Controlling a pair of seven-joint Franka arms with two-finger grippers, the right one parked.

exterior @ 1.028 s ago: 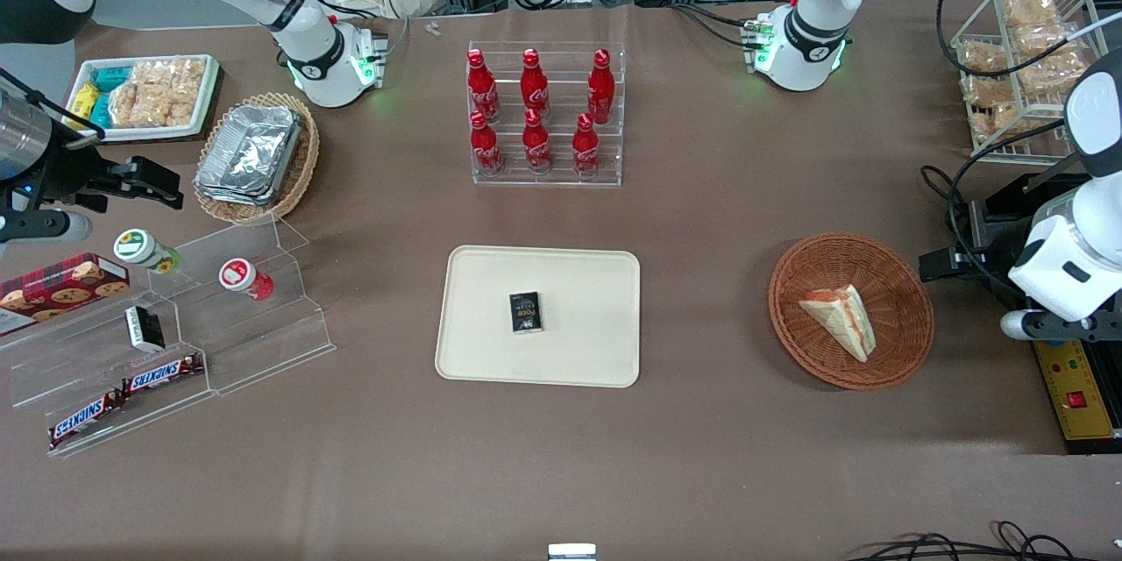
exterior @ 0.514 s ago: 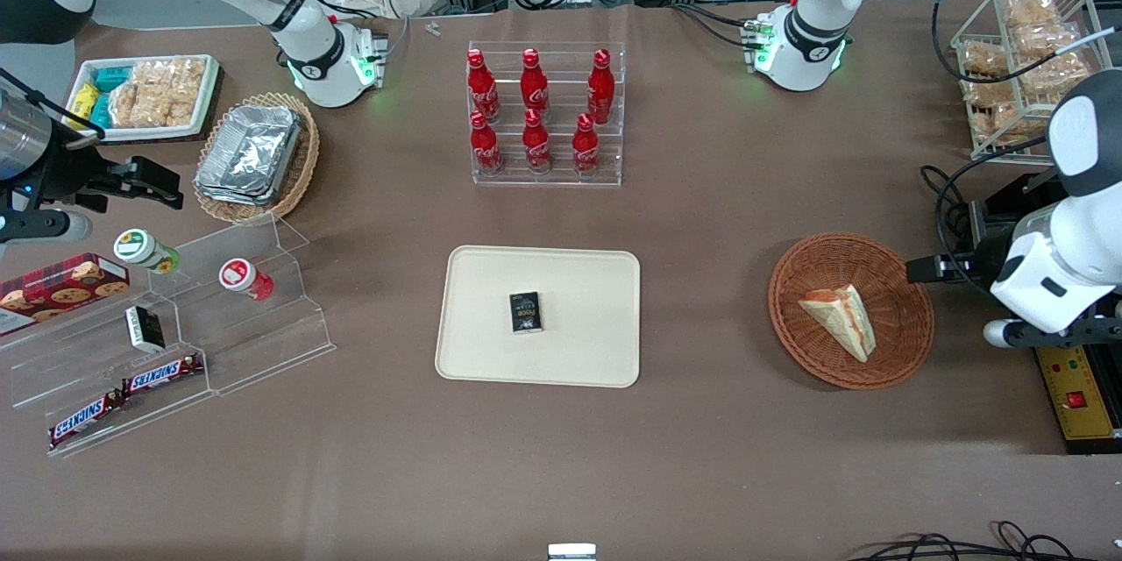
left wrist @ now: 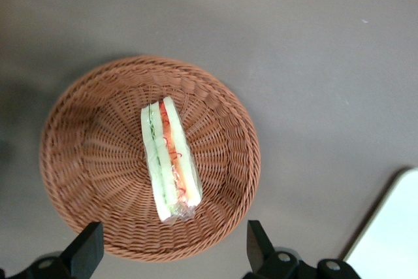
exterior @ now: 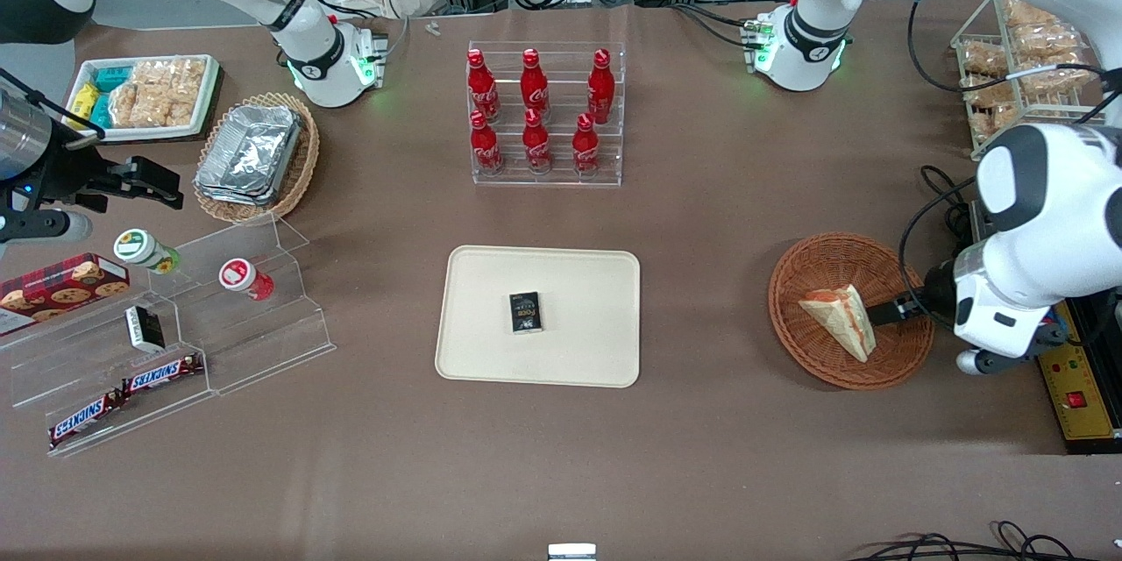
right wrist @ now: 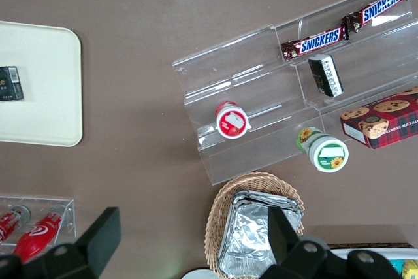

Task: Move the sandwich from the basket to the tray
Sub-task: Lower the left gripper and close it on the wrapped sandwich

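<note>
The gripper (left wrist: 171, 253) hangs over the basket (exterior: 811, 346), above the edge nearest the working arm's end of the table. Its two fingers (left wrist: 85, 250) are spread wide apart and hold nothing. In the wrist view only the dark tips of the fingers show; the rest is cut off. In the front view the big white arm hides most of the gripper (exterior: 885, 313), so only a small dark bit pokes out next to the sandwich (exterior: 840, 321).

The sandwich lies in the middle of the basket (left wrist: 72, 161). From the wrist view the sandwich (left wrist: 170, 160) shows its cut side, with pale bread, a green layer and an orange-red layer. It looks wrapped in clear film, but that is hard to tell.

The tray (exterior: 578, 359) sits on the brown table (exterior: 701, 456), well apart from the basket, toward the parked arm's end. A small dark box (exterior: 525, 312) lies on the tray. The words on it are too small to read. In the wrist view only one pale corner of the tray (left wrist: 392, 240) shows.
</note>
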